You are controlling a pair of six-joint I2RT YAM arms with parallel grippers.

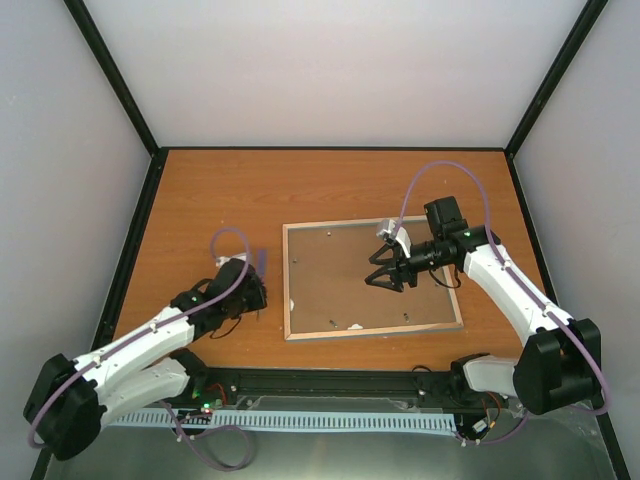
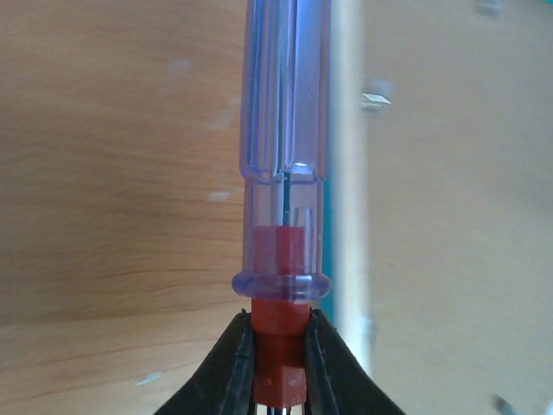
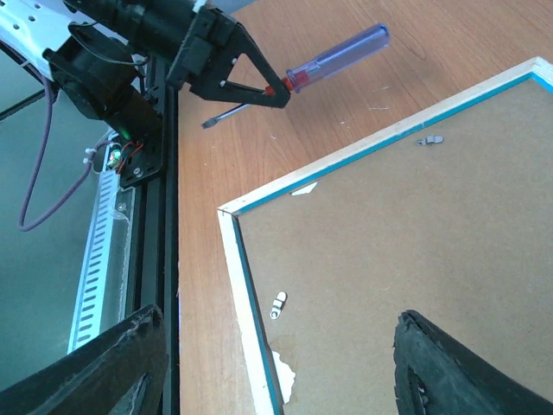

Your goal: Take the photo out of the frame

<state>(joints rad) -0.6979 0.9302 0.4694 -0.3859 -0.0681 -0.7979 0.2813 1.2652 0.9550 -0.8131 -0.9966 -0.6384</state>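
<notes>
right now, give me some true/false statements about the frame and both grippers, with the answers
The frame lies back side up on the table. True.
The left gripper grips a screwdriver. True.
The right gripper is shut on the backing board. False: its jaws are open over the board.
The backing board is out of the frame. False: it sits inside the rim.
</notes>
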